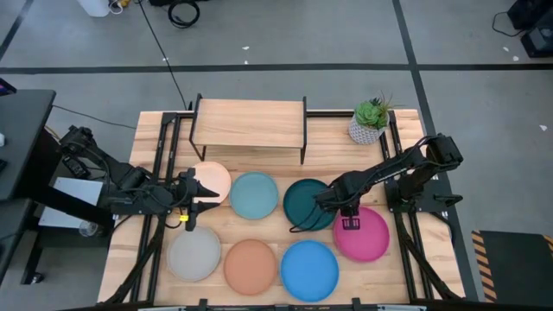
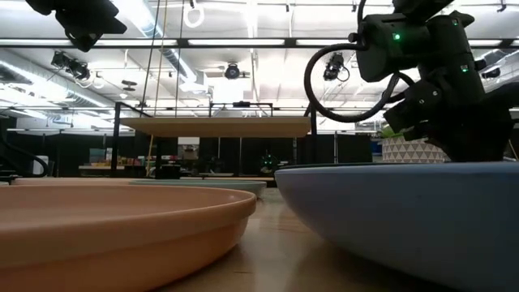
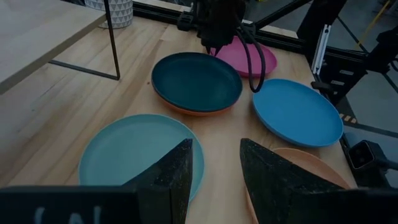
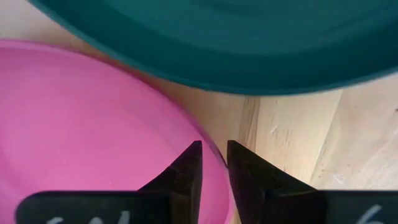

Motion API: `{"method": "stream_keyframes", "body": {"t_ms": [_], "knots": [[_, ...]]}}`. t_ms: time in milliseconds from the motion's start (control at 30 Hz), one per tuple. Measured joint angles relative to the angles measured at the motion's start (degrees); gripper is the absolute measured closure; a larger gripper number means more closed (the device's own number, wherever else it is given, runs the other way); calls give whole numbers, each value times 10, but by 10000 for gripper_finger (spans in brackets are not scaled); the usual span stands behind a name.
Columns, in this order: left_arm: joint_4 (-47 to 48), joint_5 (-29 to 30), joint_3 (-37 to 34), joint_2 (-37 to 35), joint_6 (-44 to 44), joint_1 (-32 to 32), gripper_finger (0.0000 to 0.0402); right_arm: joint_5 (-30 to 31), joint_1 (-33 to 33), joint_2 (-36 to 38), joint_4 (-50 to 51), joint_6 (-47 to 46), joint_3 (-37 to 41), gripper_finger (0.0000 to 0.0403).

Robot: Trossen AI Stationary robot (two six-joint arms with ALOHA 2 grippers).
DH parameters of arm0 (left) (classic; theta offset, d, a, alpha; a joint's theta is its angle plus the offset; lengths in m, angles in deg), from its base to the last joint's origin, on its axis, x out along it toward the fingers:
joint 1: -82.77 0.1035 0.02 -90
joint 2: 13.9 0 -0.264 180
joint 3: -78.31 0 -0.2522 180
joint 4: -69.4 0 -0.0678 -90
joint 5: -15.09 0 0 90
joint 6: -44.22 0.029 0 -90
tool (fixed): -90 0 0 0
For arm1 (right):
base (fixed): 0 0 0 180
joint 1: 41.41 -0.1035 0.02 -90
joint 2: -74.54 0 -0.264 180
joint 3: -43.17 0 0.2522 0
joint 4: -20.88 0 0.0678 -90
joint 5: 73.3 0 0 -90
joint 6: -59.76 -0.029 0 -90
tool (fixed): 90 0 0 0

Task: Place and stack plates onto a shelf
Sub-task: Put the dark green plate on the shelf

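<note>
Seven plates lie in two rows on the slatted wooden surface (image 1: 147, 138) in front of the shelf (image 1: 249, 123), whose top board is bare.

In the back row, from the left: a cream plate (image 1: 210, 180), a light blue plate (image 1: 254, 194), a dark teal plate (image 1: 308, 204) and a magenta plate (image 1: 363, 235). The left wrist view shows an orange rim (image 3: 186, 109) under the teal plate, so that one sits on another. In the front row: a grey plate (image 1: 194, 253), a terracotta plate (image 1: 251, 264) and a bright blue plate (image 1: 308, 269).

The right claw (image 4: 213, 163) is low at the magenta plate's rim, on the side nearest the teal plate, its two fingers drawn close on either side of that rim. Whether they have gripped it cannot be told; the plate lies flat.

The left claw (image 1: 188, 207) hangs between the cream and grey plates, its fingers (image 3: 177, 177) parted and holding nothing, pointed across the light blue plate.

A potted plant (image 1: 371, 120) stands at the back right, just beside the shelf.
</note>
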Motion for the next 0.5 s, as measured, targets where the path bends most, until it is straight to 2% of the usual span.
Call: {"method": "stream_keyframes", "body": {"t_ms": [200, 500], "knots": [[0, 0, 0, 0, 0, 0, 260, 0, 0, 0, -4, 0, 13, 343], [0, 0, 0, 0, 0, 0, 260, -1, 0, 0, -8, 0, 14, 346]]}}
